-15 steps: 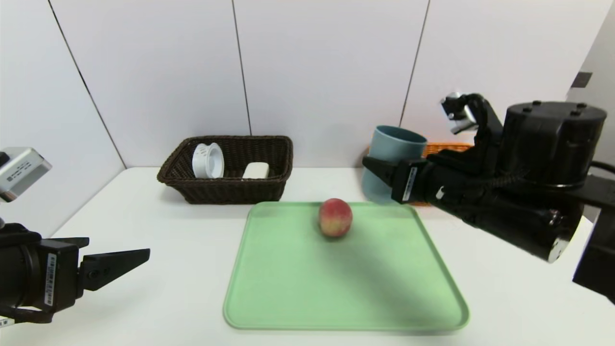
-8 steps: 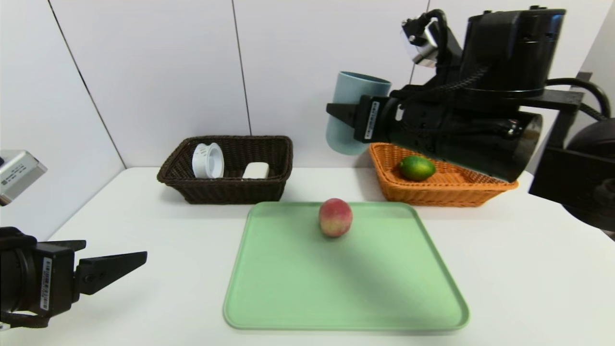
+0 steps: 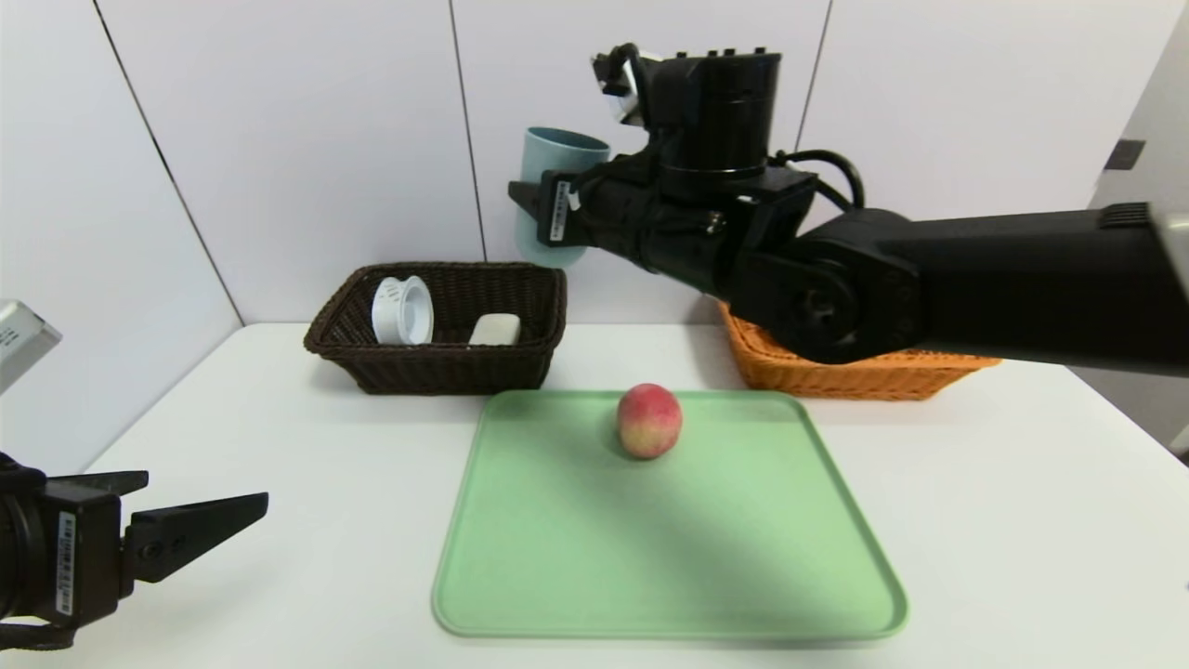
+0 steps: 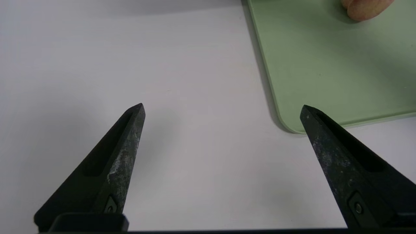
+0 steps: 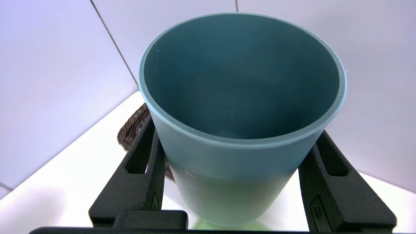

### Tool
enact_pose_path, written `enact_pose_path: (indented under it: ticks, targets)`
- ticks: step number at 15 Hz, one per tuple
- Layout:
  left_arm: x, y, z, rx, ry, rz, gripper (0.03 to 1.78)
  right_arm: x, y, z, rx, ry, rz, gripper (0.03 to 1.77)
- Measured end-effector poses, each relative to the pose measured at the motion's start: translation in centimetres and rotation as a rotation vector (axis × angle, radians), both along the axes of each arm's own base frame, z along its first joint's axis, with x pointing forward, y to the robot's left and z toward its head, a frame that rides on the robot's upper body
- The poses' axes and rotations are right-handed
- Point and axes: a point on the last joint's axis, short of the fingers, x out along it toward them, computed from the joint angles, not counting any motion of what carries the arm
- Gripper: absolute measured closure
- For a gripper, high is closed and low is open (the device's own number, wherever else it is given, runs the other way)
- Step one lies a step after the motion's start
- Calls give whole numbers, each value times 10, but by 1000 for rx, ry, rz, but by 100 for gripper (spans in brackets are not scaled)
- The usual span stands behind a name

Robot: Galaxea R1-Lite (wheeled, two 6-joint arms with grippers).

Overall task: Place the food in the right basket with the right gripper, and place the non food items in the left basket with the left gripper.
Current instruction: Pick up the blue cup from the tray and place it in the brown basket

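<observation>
Currently right gripper (image 5: 227, 182) clamps the blue-grey cup (image 3: 555, 190), apparently above the dark basket (image 3: 437, 372); left gripper (image 4: 221, 110) parked, fingers spread.

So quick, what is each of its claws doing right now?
Left gripper: open, empty, well above the white table.
Right gripper: shut on the blue-grey cup, held up in the air above the dark brown basket.

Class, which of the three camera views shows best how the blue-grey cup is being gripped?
The right wrist view: the blue-grey cup fills it, upright, with the right gripper clamped on both sides. The head view shows the cup smaller, partly behind the arm, held above the dark basket. The left wrist view misses it.
</observation>
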Motion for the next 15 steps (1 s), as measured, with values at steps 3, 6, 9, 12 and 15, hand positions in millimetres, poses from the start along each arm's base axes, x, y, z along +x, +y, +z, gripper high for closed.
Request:
enact_pose_path:
  ticks: [3,6,9,12,15]
  targets:
    - [-3,5,3,12,-22,53,12,23,24,-25,-11,-3,1,70]
    - [-9,10,5,15,-35,86,12,36,43,-60,-37,7,5,70]
    - [-17,15,6,51,-45,99,12,46,56,-88,-44,-40,4,70]
    - [-26,19,4,62,-31,110,12,52,62,-107,-55,-42,3,70]
    - [-33,22,3,62,-33,123,12,53,65,-116,-63,-42,6,70]
